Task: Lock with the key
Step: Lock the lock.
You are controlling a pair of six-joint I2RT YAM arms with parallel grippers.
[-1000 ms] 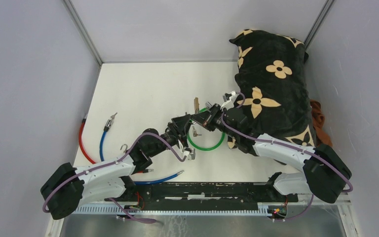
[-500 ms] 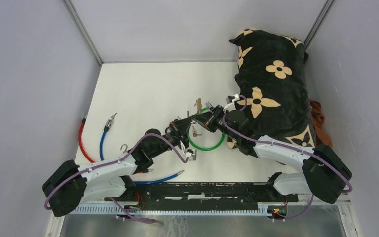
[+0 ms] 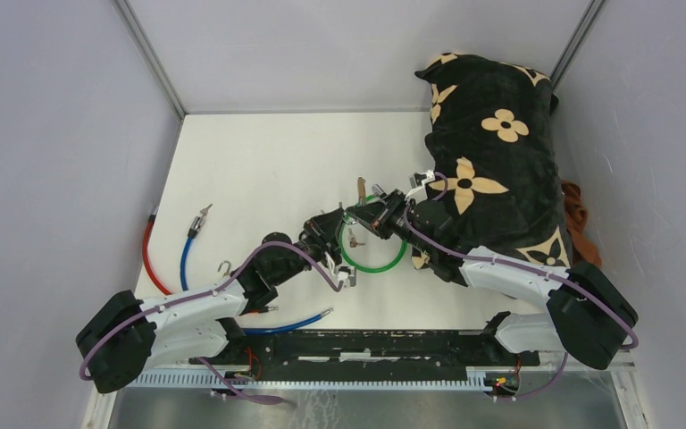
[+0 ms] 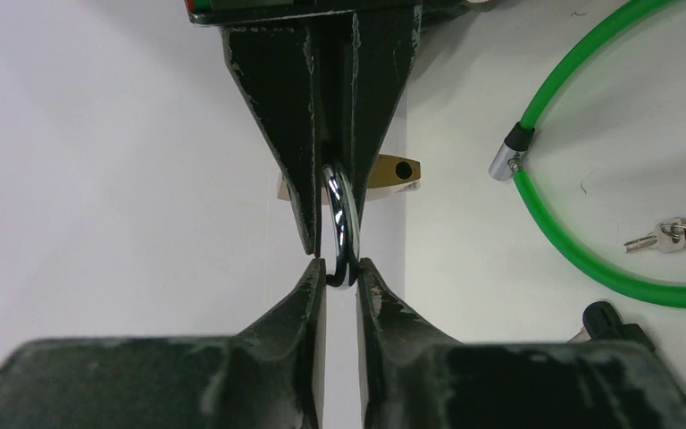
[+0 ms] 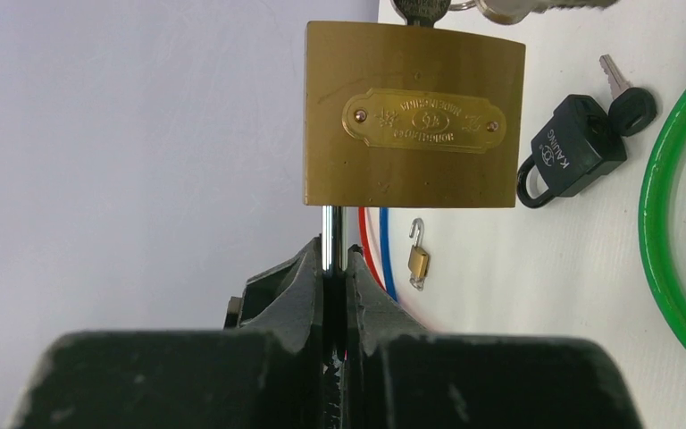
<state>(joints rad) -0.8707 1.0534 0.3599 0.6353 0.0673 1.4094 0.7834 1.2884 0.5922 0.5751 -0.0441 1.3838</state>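
White table point(image 3: 259, 161), grey walls point(image 3: 54, 134), black cushion point(image 3: 491, 170); brass padlock point(image 5: 415, 116) in right tool point(image 5: 335, 261)

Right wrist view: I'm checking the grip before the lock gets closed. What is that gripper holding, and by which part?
The right gripper holds the brass padlock by its chrome shackle, clamped in its jaws.

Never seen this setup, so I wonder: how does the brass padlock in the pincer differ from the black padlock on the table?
The brass padlock is gripped by its shackle in the right pincer; the black padlock lies untouched on the table. The brass one carries a riveted nameplate, the black one a printed logo. Both are padlocks.
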